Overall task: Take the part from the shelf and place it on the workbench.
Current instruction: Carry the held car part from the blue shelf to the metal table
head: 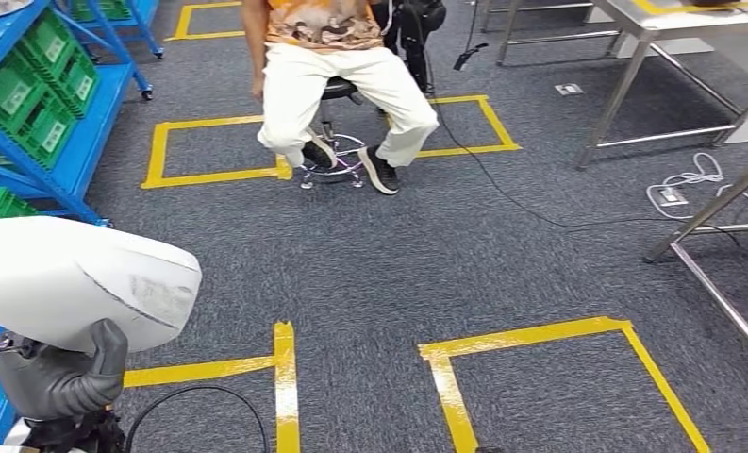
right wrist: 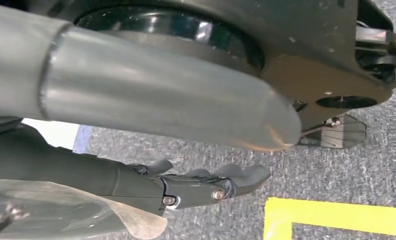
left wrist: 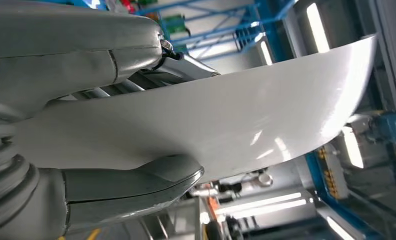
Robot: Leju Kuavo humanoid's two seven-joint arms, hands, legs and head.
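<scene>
Part [left wrist: 265,115] white, curved | left robot hand [left wrist: 86,145] grips it, thumb+fingers | right robot hand [right wrist: 205,182] holds nothing, fingers straight

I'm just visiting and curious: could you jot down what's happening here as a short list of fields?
Held item: a large white curved part
Holder: the robot's left hand, thumb under the part
Right hand: hanging over the carpet, holding nothing
Shelf: blue shelf with green bins
Floor: yellow tape squares
Nearby: a person on a stool
</scene>
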